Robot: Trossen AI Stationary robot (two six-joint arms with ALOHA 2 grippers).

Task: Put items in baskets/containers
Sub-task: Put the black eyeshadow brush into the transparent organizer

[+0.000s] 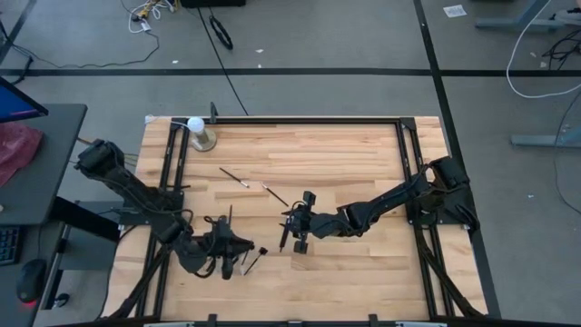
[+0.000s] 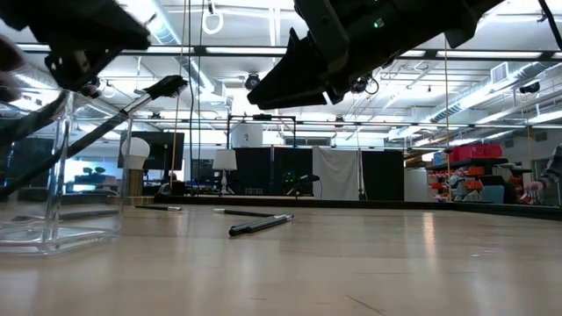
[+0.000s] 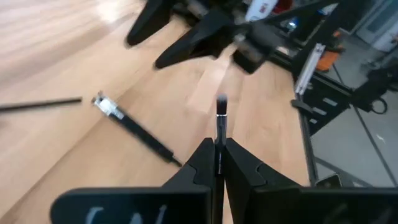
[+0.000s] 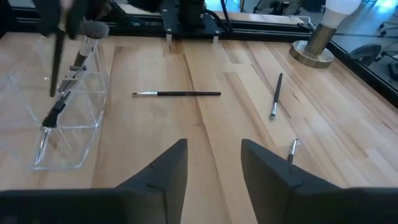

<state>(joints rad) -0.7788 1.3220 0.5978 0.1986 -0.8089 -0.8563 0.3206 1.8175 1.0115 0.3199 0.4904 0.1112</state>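
Observation:
The clear organizer (image 4: pixel 68 118) stands on the table near the front left, with several brushes leaning in it; one bristle head (image 2: pixel 167 86) sticks up over its rim. My left gripper (image 3: pixel 218 144) is above it, shut on a thin dark brush (image 3: pixel 220 115). My right gripper (image 4: pixel 213 152) is open and empty over the table's middle (image 1: pixel 295 227). Three loose brushes lie flat on the wood ahead of it: one dark (image 4: pixel 177 94), one with a silvery ferrule (image 4: pixel 275 95), one close by (image 4: pixel 291 151). My left gripper pinches the thin brush's dark handle (image 3: pixel 218 158) between its two fingers. The brush runs along the fingers, its small bristle tip (image 3: pixel 221 102) sticking out past them. In the right wrist view the brush (image 4: pixel 56 62) hangs nearly upright, clear of the table, over the organizer.
A white ball on a metal stand (image 1: pixel 197 132) stands at the table's far left corner. Dark frame rails (image 1: pixel 404 163) run along the table's sides. Bare wood (image 1: pixel 363 163) lies to the far right.

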